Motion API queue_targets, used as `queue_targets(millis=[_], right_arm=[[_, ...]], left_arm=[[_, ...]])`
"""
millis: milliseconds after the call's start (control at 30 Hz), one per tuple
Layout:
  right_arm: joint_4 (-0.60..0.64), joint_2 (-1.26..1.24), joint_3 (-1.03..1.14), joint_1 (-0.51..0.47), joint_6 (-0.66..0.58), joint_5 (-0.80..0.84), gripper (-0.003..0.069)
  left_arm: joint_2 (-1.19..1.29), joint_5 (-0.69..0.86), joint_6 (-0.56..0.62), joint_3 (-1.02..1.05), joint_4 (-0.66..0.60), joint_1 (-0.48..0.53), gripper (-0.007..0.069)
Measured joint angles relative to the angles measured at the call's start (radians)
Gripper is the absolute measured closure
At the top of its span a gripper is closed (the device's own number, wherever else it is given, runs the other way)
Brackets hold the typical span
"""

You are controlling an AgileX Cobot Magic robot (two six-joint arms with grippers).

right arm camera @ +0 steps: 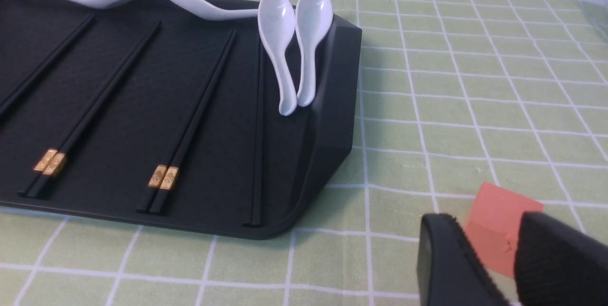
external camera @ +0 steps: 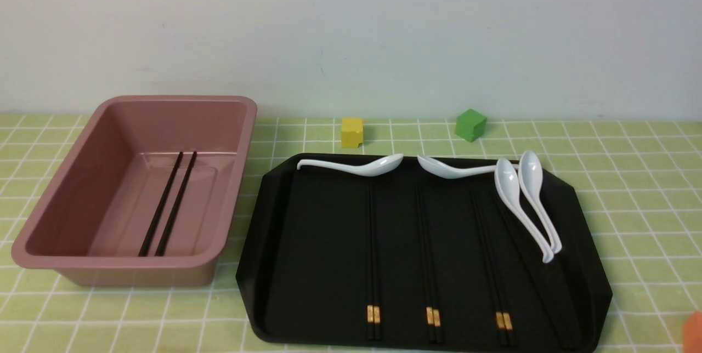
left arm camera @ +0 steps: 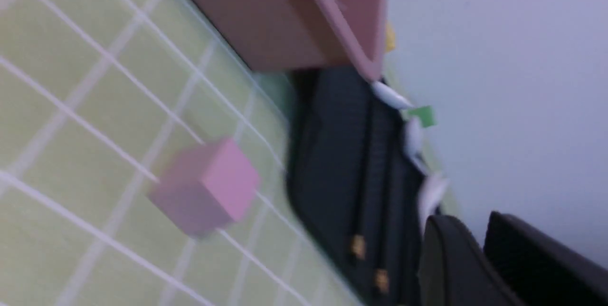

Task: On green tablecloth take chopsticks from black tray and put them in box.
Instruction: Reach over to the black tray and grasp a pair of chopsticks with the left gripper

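Note:
The pink box [external camera: 66, 199] stands at the left on the green tablecloth [external camera: 636, 205] and holds one pair of chopsticks [external camera: 169, 205]. The black tray [external camera: 274, 243] to its right holds three pairs with gold bands [external camera: 373, 254] [external camera: 428, 254] [external camera: 491, 254]. A further black pair lies by the tray's right rim [right arm camera: 258, 130]. Neither gripper shows in the front view. My left gripper [left arm camera: 468, 223] is slightly open and empty, near the tray's near-left corner. My right gripper [right arm camera: 484, 218] is open and empty, low over the cloth right of the tray.
Several white spoons [external camera: 521, 199] lie along the tray's far and right sides. A yellow cube [external camera: 352, 132] and a green cube [external camera: 470, 124] stand behind the tray. A pink cube [left arm camera: 209, 187] sits near the box. An orange cube [right arm camera: 498, 211] lies just beyond my right gripper.

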Motion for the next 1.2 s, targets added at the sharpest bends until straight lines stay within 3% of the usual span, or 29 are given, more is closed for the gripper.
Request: queue_targets(millis=[100,233,433,533,600,800,900,1067,1200], right_arm=[[0.000,0.000,0.000,0.000,0.000,0.000,0.0419],[0.000,0.000,0.000,0.000,0.000,0.000,0.0419],[0.000,0.000,0.000,0.000,0.000,0.000,0.0419],[0.000,0.000,0.000,0.000,0.000,0.000,0.0419],[0.000,0.000,0.000,0.000,0.000,0.000,0.0419],[0.000,0.000,0.000,0.000,0.000,0.000,0.0419],[0.000,0.000,0.000,0.000,0.000,0.000,0.0419],[0.000,0.000,0.000,0.000,0.000,0.000,0.0419],[0.000,0.000,0.000,0.000,0.000,0.000,0.0419]], left_arm=[[0.000,-0.010,-0.014,0.000,-0.150,0.000,0.0493],[0.000,-0.070,-0.017,0.000,-0.255,0.000,0.0493],[0.000,-0.082,0.073,-0.116,-0.301,0.000,0.0543],[0.093,-0.018,0.172,-0.310,-0.234,0.000,0.0635],[0.184,0.075,0.206,-0.406,-0.148,0.000,0.0637],[0.728,0.618,0.222,-0.767,0.217,0.000,0.0637],[0.966,0.803,0.250,-0.863,0.281,0.000,0.0637],[1.288,0.818,0.333,-0.953,0.217,-0.073,0.0637],[1.447,0.706,0.271,-1.032,0.215,-0.253,0.0637]])
